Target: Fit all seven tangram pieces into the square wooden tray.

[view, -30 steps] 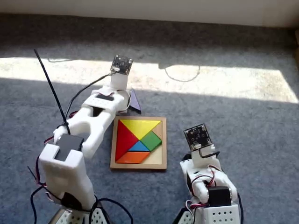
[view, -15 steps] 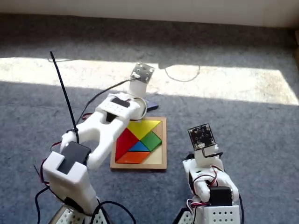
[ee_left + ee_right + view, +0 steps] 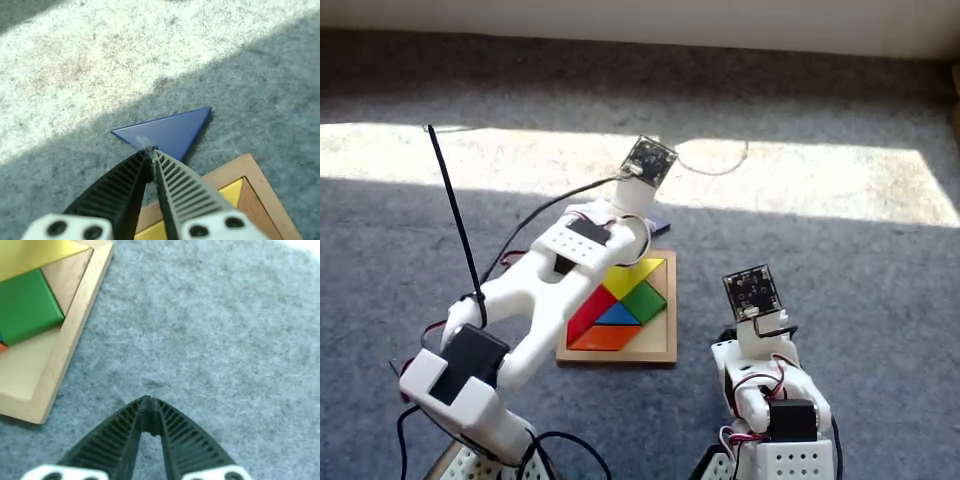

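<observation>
The square wooden tray (image 3: pixel 671 312) lies on the grey carpet between the arms. It holds a yellow triangle (image 3: pixel 638 272), a green square (image 3: pixel 646 299), a small blue triangle (image 3: pixel 618 315), an orange piece (image 3: pixel 604 338) and a red triangle (image 3: pixel 580 308). Bare wood shows along its right side and near corner (image 3: pixel 25 365). A dark blue triangle (image 3: pixel 167 131) lies flat on the carpet just beyond the tray's far edge (image 3: pixel 235 167). My left gripper (image 3: pixel 151 150) is shut above the triangle's near edge. Shut and empty, my right gripper (image 3: pixel 149 404) hangs over carpet right of the tray (image 3: pixel 75 345).
A sunlit band (image 3: pixel 820 180) crosses the carpet beyond the tray, with a thin cable loop (image 3: pixel 712 160) lying in it. A black cable (image 3: pixel 455 225) rises stiffly from the left arm. The right arm's body (image 3: pixel 770 400) stands near the front edge.
The left arm has swung to the right along the tray's far side, and the dark blue triangle has moved right with it. The right arm has barely shifted.
</observation>
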Tool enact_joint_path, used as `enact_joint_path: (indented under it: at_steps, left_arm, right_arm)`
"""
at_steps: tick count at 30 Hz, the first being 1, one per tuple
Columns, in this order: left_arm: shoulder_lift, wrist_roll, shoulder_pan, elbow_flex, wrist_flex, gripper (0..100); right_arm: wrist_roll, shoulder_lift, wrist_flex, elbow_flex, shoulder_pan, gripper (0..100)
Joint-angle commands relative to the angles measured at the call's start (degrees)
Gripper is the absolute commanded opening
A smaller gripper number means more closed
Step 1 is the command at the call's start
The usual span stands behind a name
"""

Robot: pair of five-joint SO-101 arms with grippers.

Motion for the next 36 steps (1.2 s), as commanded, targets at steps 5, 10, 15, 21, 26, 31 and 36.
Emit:
enact_joint_path:
  at_steps: [5,10,15,21,26,31,36]
  left_arm:
    - [-2.59,0.26,-5.93,-0.75,-1.93,1]
    - [0.48,0.26,-5.67,-1.10,-8.18,1]
    - [10.07,0.26,-5.49,-6.46,-10.37,1]
    - [12.09,0.09,-2.86,-12.09,-0.44,1]
    - [12.00,-0.18,3.38,-12.62,1.14,1]
    - [11.91,-0.26,7.60,-12.70,1.14,1]
    - [8.84,-0.26,10.95,-11.91,1.41,1]
  right_arm:
    - [-0.09,0.13,0.22,5.93,0.57,0.7]
    - [-0.09,0.13,0.22,5.93,0.57,0.7]
    - [-0.09,0.13,0.22,5.93,0.57,0.7]
    - [-0.09,0.13,0.22,5.93,0.57,0.7]
    - [-0.09,0.13,0.22,5.93,0.57,0.7]
    - [-0.09,0.13,0.22,5.93,0.57,0.7]
    - [-0.09,0.04,0.22,5.93,0.66,0.7]
